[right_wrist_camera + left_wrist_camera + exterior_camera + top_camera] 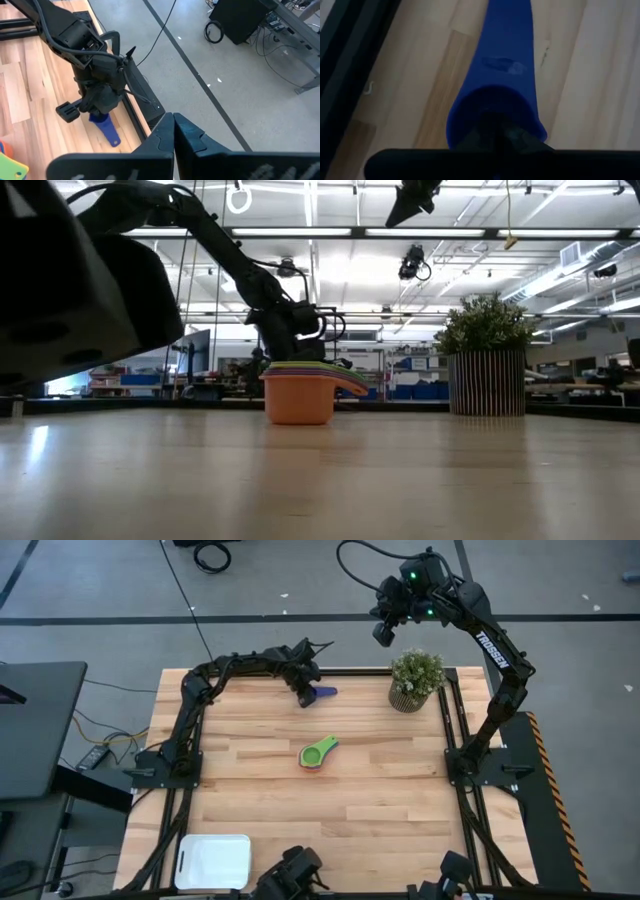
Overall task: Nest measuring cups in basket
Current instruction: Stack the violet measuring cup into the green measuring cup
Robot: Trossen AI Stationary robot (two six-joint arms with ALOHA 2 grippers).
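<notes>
A bright blue measuring cup [324, 693] lies near the table's far edge, and my left gripper [305, 697] is shut on it. A nested stack of measuring cups [318, 753], green on top and orange at the bottom [298, 400], stands on its base at the table's middle. The white basket [213, 861] sits at the near left corner with no cup in it. My right gripper [173, 116] hangs shut with nothing in it, high above the far right, beyond the table's edge. My left gripper has the blue cup at its bowl end [492, 107]; the gripper itself hides the exact place of contact. The fingers [495, 137] come slanting down from the table's left. The flat handle [109, 134] sticks out past them toward the table's right, low over the wood.
A plant in a round ribbed pot [415, 680] stands at the far right, well to the right of the blue cup. Black frame rails [452, 730] run along the table's sides. Bare wood lies between the stack and the basket.
</notes>
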